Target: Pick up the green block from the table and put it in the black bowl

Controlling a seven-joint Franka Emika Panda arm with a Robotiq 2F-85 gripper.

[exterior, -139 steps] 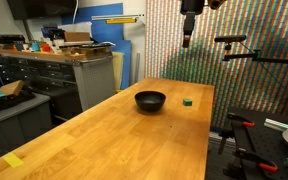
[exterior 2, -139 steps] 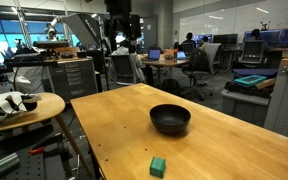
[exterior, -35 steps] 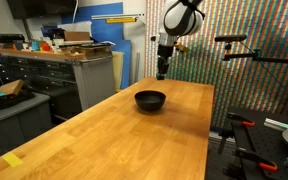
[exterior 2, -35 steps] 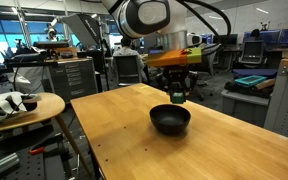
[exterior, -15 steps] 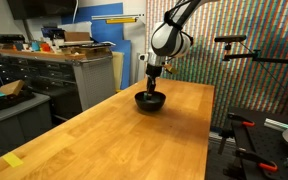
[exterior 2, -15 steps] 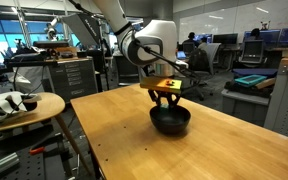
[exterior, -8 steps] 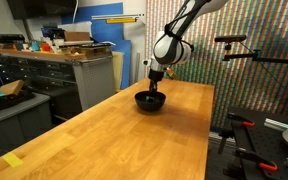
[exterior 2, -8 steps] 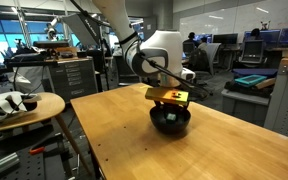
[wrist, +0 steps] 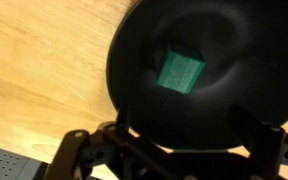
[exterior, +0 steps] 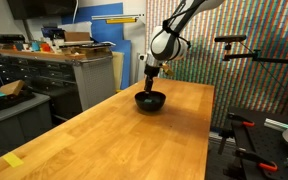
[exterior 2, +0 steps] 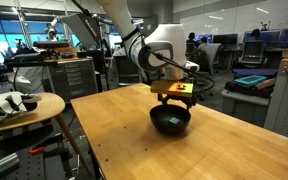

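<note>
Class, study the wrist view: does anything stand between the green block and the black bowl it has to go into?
Nothing visible does. The green block already lies inside the black bowl, uncovered, and the gripper hangs above the bowl with its jaws apart.

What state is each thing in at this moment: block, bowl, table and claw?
green block: lying inside the bowl, free of the claw
black bowl: upright on the table, holding the block
table: bearing the bowl
claw: open and empty, hovers right above the bowl
</note>
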